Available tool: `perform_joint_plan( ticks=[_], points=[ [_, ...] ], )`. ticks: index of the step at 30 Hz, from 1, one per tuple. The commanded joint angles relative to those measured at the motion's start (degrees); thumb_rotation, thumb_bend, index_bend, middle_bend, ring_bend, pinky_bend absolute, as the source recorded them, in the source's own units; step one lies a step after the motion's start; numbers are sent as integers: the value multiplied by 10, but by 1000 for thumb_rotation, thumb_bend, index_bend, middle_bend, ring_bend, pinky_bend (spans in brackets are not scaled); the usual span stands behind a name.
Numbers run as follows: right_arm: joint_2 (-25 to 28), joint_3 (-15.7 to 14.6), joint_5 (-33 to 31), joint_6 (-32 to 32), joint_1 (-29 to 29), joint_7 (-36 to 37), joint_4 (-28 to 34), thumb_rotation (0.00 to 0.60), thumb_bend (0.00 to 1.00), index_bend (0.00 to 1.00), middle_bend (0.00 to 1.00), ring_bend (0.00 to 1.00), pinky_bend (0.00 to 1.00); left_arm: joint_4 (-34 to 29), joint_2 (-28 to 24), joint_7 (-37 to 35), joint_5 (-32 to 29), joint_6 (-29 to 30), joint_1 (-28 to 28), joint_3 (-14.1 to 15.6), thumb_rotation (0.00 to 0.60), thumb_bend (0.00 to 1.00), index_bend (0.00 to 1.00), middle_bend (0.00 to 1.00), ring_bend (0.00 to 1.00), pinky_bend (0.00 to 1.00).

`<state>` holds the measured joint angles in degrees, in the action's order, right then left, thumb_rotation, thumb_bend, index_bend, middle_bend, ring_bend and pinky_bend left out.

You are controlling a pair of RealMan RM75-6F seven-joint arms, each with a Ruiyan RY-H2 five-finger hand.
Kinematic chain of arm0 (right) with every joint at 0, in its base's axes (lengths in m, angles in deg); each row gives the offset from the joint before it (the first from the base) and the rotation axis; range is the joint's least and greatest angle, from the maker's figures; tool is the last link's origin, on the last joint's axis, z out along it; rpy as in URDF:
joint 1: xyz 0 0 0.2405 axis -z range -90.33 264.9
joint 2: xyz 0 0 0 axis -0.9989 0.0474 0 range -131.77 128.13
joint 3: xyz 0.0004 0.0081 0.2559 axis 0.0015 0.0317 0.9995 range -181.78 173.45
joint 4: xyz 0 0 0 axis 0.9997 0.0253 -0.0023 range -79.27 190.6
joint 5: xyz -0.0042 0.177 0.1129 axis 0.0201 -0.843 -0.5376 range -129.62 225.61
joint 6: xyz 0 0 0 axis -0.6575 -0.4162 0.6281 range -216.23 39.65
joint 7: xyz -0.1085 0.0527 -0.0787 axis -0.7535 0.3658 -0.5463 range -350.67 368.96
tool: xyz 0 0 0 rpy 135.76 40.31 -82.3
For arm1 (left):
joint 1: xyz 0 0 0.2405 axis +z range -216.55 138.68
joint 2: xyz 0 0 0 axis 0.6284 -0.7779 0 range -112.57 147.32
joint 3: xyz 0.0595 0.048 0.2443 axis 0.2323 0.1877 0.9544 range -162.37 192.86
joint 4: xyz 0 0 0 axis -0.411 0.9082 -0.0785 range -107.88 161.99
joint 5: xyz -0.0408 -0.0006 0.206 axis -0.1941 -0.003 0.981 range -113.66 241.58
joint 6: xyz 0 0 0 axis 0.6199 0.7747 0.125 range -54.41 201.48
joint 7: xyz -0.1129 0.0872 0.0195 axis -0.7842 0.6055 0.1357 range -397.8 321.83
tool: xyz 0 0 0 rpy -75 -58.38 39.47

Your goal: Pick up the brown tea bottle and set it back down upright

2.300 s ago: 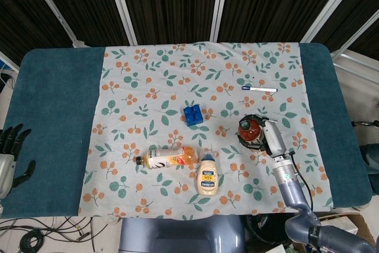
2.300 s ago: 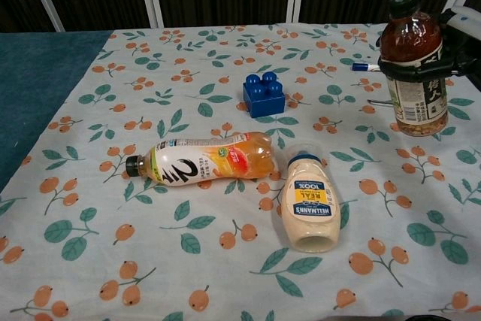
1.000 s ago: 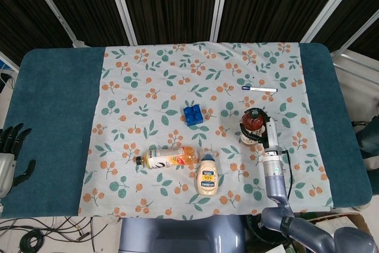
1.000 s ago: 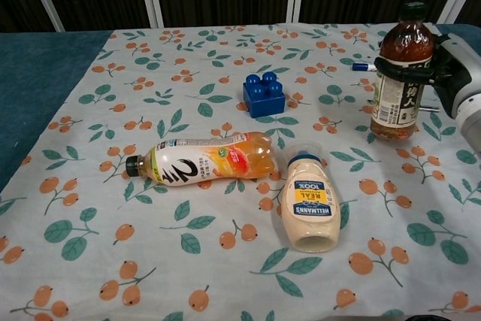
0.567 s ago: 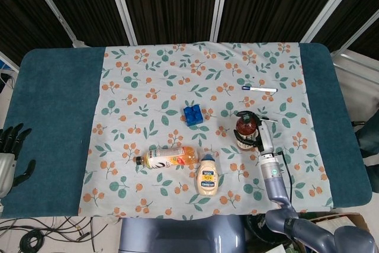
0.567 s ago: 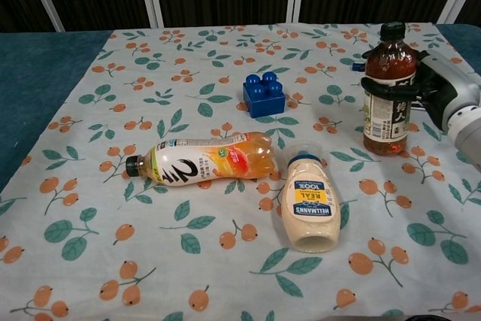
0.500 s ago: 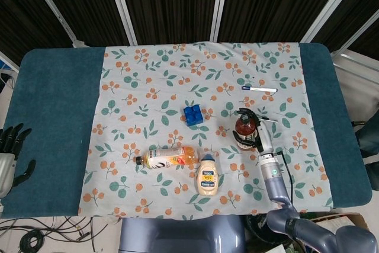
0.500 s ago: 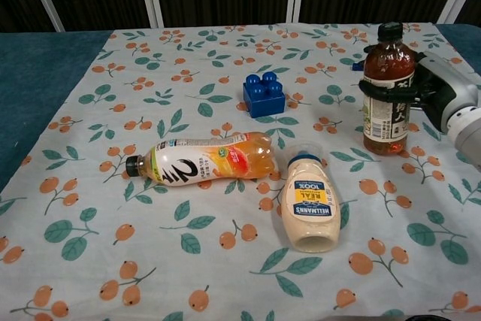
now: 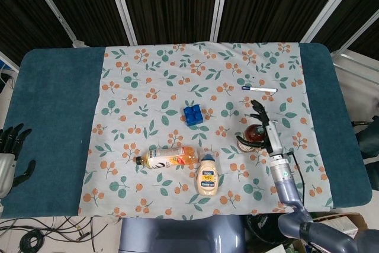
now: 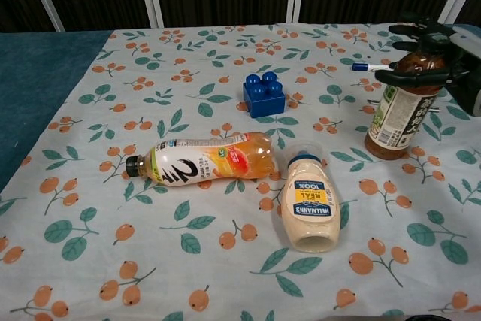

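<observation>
Your brown tea bottle stands on the counter's floral cloth at the right, leaning slightly toward the right robot hand, whose fingers are spread around its top and no longer clamp it. Judged done once you withdraw. The blue pen lies just beyond; the orange bottle, mayonnaise bottle and blue block lie well apart. The left robot hand rests open.

Right hand is seen at far right, fingers spread apart, nothing gripped; forearm extended up from the near table edge. Left hand is parked low at far left, fingers apart
</observation>
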<state>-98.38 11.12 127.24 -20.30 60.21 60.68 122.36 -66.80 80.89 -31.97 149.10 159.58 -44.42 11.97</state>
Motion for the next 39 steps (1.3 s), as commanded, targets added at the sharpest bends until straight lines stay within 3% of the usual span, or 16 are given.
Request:
perform_joint_plan(
  ticks=[1, 9, 11, 17, 22, 30, 34, 39],
  points=[
    [55, -13, 13, 18, 25, -11, 56, 600, 59, 0, 33, 64, 149, -1, 0, 1, 1, 0, 0, 0, 600, 392, 122, 27, 11, 30],
    [189, -54, 64, 46, 63, -67, 158, 600, 91, 0, 83, 111, 149, -3, 1, 3, 4, 3, 1, 2, 600, 392, 122, 27, 12, 30],
    [251, -83, 97, 74, 88, -192, 171, 600, 103, 0, 84, 113, 149, -4, 2, 5, 6, 5, 2, 3, 600, 392, 122, 28, 12, 30],
    [320, -113, 92, 106, 134, -455, 239, 600, 110, 0, 84, 113, 149, -3, 3, 8, 7, 7, 3, 3, 600, 392, 122, 27, 12, 30],
    [335, -127, 77, 133, 166, -568, 264, 600, 111, 0, 83, 112, 149, -3, 3, 10, 8, 7, 3, 3, 600, 392, 122, 27, 12, 30],
    [311, -132, 87, 188, 199, -600, 234, 600, 113, 0, 74, 104, 148, -2, 3, 10, 9, 11, 4, 2, 600, 392, 122, 26, 11, 29],
    [293, -130, 97, 232, 220, -578, 199, 600, 120, 0, 65, 101, 149, -1, 3, 11, 9, 10, 4, 2, 600, 392, 122, 26, 11, 30],
    [289, -135, 101, 237, 230, -552, 175, 600, 127, 0, 53, 91, 149, 0, 3, 12, 9, 11, 4, 1, 600, 392, 122, 26, 11, 30]
  ],
)
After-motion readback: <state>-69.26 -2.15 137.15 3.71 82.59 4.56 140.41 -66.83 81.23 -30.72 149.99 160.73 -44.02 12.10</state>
